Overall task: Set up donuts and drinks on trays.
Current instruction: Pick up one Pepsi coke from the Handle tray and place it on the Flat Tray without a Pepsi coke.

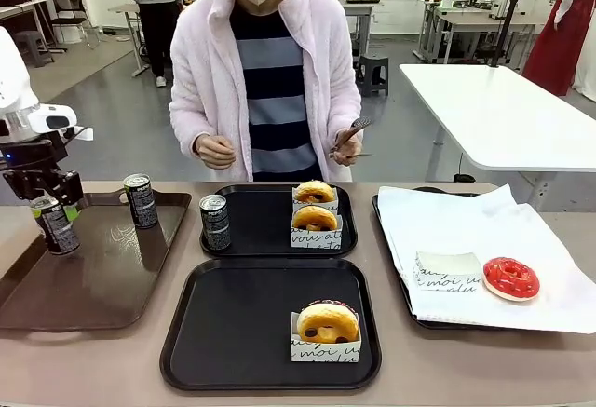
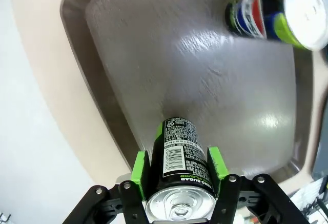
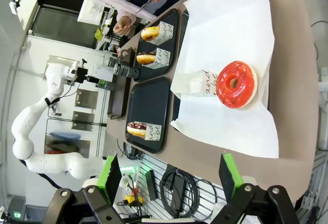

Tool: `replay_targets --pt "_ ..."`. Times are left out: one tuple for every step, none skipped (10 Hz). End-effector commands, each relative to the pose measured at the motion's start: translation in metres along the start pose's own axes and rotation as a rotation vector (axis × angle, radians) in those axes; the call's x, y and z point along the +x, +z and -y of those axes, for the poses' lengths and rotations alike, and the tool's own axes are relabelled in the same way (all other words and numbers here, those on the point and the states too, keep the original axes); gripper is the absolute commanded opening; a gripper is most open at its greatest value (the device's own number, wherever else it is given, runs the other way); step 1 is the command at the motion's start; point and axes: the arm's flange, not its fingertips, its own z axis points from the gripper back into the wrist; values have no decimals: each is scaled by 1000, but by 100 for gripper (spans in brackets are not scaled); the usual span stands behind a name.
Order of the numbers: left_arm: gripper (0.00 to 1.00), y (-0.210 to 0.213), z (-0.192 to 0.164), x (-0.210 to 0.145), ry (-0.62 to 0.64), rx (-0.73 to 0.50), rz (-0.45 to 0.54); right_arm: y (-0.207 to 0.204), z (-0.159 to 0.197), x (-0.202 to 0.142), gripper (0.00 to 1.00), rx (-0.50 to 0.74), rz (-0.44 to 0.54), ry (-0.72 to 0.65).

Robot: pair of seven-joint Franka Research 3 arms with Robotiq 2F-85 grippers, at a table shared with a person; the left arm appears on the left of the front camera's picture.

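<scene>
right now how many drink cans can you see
3: held can in the left claw at the brown tray's left edge; second can standing on that tray; third can on the far black tray.

Front camera sits at the robot's edge of the desk [image 1: 84, 370], looking straight across at the person [image 1: 270, 72] on the far side. Left wrist camera is in tight, staring down onto the brown tray [image 2: 205, 80], probably near vertical, though the wide lens warps it. Right wrist camera hangs higher, rolled sideways, sharing the black trays [image 3: 151, 98] and red donut [image 3: 236, 84] with the front view.
</scene>
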Motion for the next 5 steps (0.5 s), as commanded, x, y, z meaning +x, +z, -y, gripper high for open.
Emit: replay_targets --pt "7 46 35 -38 -15 73 -28 0 1 1 100 19 16 15" --pt "7 69 54 -60 -41 63 -20 0 1 1 100 19 16 15" --pt "7 85 66 -75 -55 73 -6 0 1 1 100 19 16 15" --pt "7 95 72 -88 -64 73 16 0 1 1 100 19 16 15" --pt "7 102 76 -100 -80 59 21 0 1 1 100 19 16 15"
